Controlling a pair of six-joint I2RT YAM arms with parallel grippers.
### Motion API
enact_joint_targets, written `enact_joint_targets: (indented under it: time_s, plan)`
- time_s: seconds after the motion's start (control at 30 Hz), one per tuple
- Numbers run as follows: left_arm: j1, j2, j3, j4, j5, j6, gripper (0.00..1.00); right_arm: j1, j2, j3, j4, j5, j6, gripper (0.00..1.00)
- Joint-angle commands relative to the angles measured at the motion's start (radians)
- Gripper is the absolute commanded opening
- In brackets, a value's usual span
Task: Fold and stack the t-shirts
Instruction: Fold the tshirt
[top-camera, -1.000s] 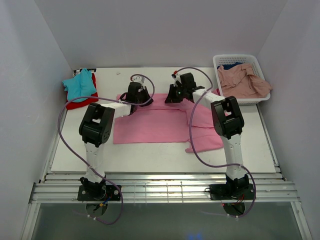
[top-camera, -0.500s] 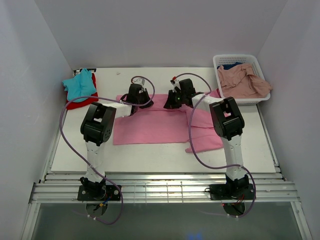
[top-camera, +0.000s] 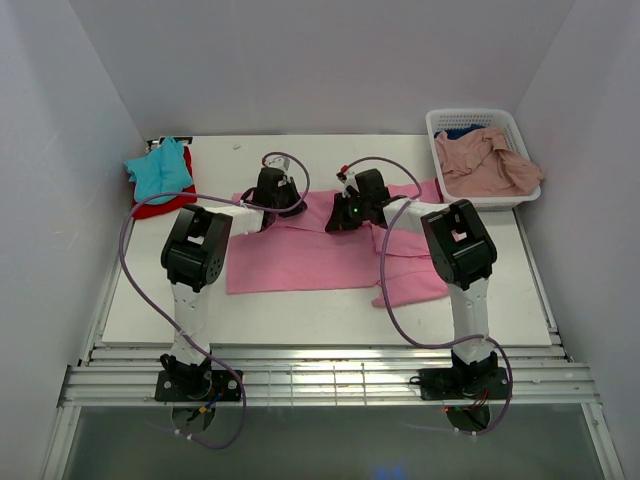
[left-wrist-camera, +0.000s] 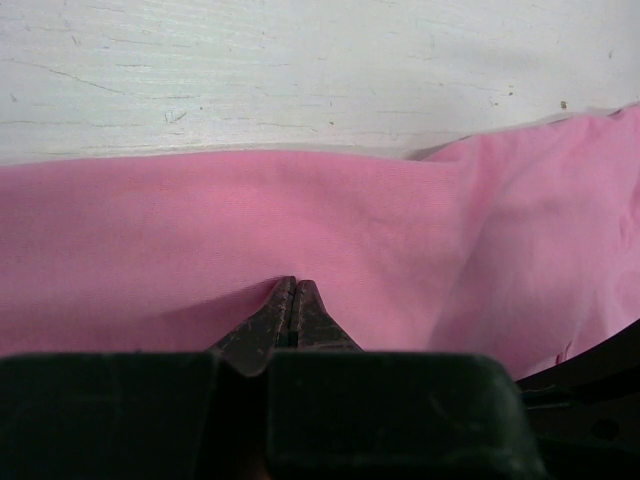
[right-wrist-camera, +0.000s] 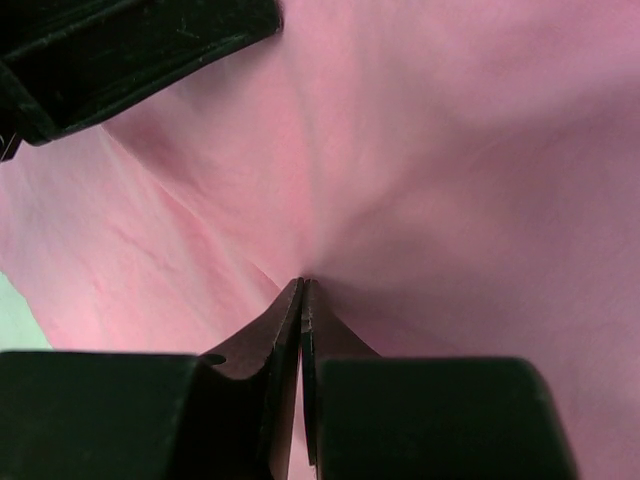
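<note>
The bright pink t-shirt is spread across the middle of the white table, its body lying mostly flat towards the left and a sleeve and hem trailing down at the right. It is pinched at two places. The left gripper is closed on a small raised ridge of the pink cloth near the far left edge, with bare table seen just beyond the fabric. The right gripper is likewise clamped on the cloth, and creases are seen radiating from its closed tips; the black body of the other arm is visible in the upper left corner of its wrist view. In the overhead view the two grippers are held near each other over the far part of the shirt.

At the far left corner of the table a teal t-shirt is laid on top of a red t-shirt. At the far right a white lattice basket is placed, with a dusty salmon-pink t-shirt draped over it and a dark blue t-shirt partly seen beneath.
</note>
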Motion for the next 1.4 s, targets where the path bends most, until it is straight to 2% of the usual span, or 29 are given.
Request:
enact_joint_targets:
  time_s: [0.0, 0.23, 0.4, 0.63, 1.07, 1.37]
  plan:
    - [-0.004, -0.011, 0.0, 0.011, -0.003, 0.006, 0.0, 0.008, -0.036, -0.034, -0.024, 0.011, -0.019, 0.08]
    - [-0.004, -0.074, -0.051, 0.006, -0.04, 0.016, 0.0, 0.01, -0.044, -0.045, -0.036, 0.028, -0.027, 0.08]
    - [-0.004, -0.19, -0.164, 0.008, -0.103, 0.021, 0.0, 0.011, -0.036, -0.039, -0.03, 0.025, -0.022, 0.08]
    - [-0.004, -0.275, -0.255, 0.008, -0.175, 0.03, 0.0, 0.01, -0.026, -0.022, -0.03, 0.022, -0.017, 0.08]
    - [-0.004, -0.311, -0.313, -0.02, -0.248, 0.035, 0.0, 0.011, -0.023, -0.005, -0.044, 0.03, -0.019, 0.08]
    - [-0.004, -0.466, -0.43, -0.066, -0.32, -0.01, 0.0, 0.013, -0.003, 0.019, -0.048, 0.022, -0.011, 0.08]
